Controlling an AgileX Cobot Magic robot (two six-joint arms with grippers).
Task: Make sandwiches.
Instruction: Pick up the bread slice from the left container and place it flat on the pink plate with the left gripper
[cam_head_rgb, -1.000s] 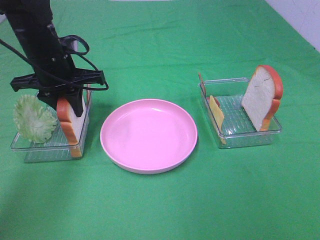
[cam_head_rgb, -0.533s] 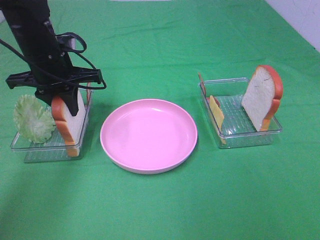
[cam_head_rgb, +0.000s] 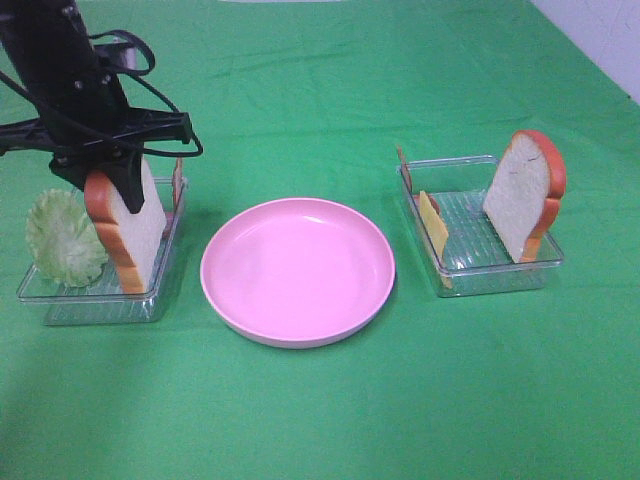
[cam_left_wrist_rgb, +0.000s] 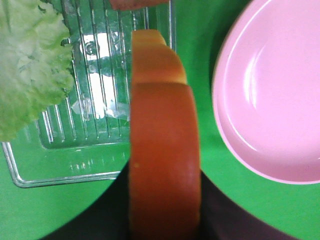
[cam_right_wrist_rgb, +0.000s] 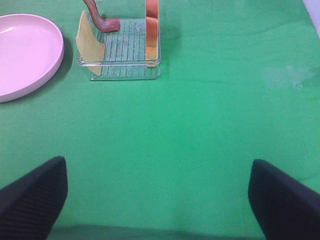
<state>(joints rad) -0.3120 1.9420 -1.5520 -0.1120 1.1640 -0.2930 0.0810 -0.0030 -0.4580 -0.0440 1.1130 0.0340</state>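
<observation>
Step in hand: first bread slice (cam_head_rgb: 128, 235) to pink plate (cam_head_rgb: 297, 270). Clamped upright in left end effector (cam_head_rgb: 115, 185), over left tray (cam_head_rgb: 60, 300), beside lettuce leaf (cam_head_rgb: 62, 238). Right end effector (cam_right_wrist_rgb: 160, 200) wide, empty. Next: carry right, clear tray wall, lay flat on plate.

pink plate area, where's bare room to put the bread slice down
The pink plate is bare all over. The green cloth in front of it is open too. Crowded: at the left tray, with lettuce and the gripped bread slice.
</observation>
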